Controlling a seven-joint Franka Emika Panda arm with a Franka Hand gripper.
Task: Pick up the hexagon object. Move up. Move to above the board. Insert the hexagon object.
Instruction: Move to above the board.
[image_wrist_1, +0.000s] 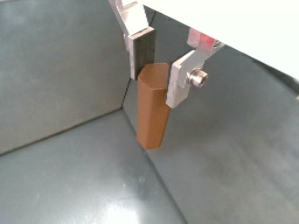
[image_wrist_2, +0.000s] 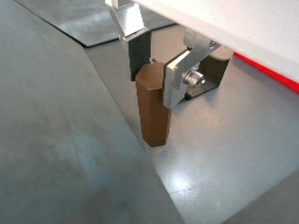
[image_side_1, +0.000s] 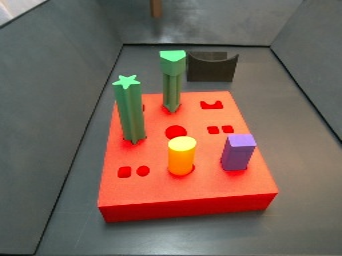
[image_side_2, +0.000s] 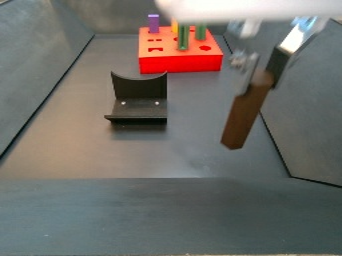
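The hexagon object (image_wrist_1: 152, 109), a slim dark-brown prism post, stands between the fingers of my gripper (image_wrist_1: 162, 74) in both wrist views (image_wrist_2: 152, 105). The gripper (image_wrist_2: 159, 74) is shut on its top end, one dark pad on each side. In a side view the post (image_side_2: 242, 115) hangs from the gripper (image_side_2: 265, 68) well above the grey floor, right of the fixture; its foot does not touch the floor. The red board (image_side_1: 187, 205) with cut-out holes lies apart from it, at the far end in a side view (image_side_2: 181, 62).
On the board stand a green star-topped post (image_side_1: 130, 110), another green post (image_side_1: 173, 80), a yellow cylinder (image_side_1: 181, 155) and a purple block (image_side_1: 238, 150). The dark fixture (image_side_2: 138, 100) stands between the board and the gripper. Grey walls enclose the floor.
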